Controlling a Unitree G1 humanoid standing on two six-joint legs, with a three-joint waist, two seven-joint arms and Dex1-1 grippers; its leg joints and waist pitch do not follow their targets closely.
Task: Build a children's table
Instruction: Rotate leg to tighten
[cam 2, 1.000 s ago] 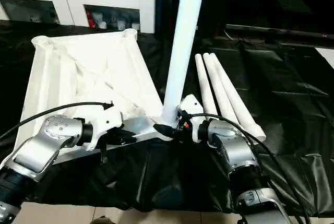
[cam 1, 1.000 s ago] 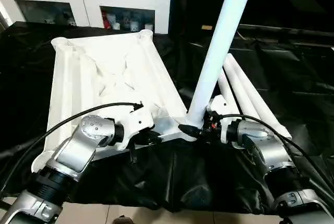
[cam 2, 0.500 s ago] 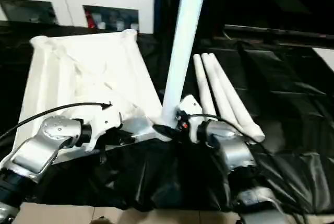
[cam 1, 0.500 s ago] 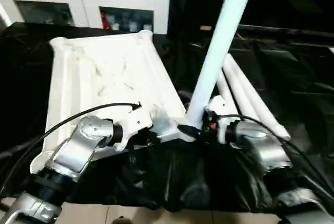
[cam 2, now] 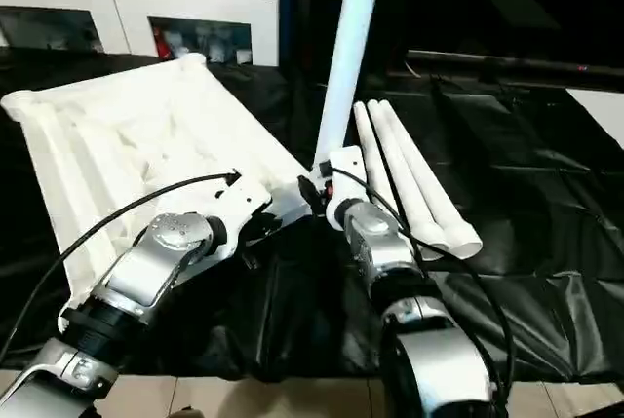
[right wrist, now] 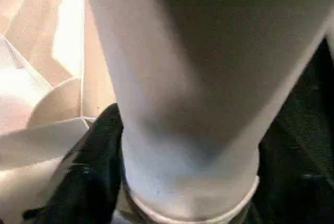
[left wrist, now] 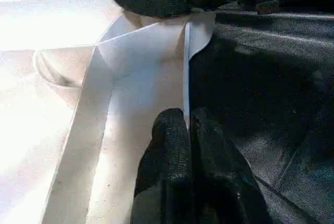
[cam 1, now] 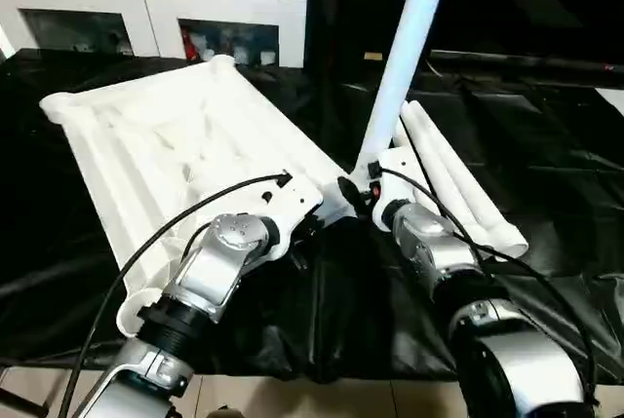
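Forearms nearest, silver, both reaching forward over black sheeting (cam 1: 546,145) that covers the counter. Left gripper (left wrist: 186,122) is pressed together on the thin near edge of the tabletop (cam 1: 166,145); in the left wrist view the two black fingers (left wrist: 167,145) pinch that white rim from either side, black sheeting just beyond it. Right gripper (cam 1: 353,194) sits at the tabletop's near right corner, closed around the base of the upright leg (cam 1: 402,43); the right wrist view has the tube's flared lower end between the two black fingers (right wrist: 88,166), with a round corner socket (right wrist: 52,104) just beside it.

Tabletop lies upside down, ribbed underside up, set at a slant across the sheeting, its far corners toward the cabinet. Upright leg rises from that near right corner, tilted slightly to the right, and runs out of the top of the head views.

Three spare legs (cam 1: 453,179) lie side by side on the sheeting to the right of the upright one, touching each other, ends toward the robot.

Farthest back, a white cabinet (cam 1: 156,4) with glass doors, small items behind the glass.
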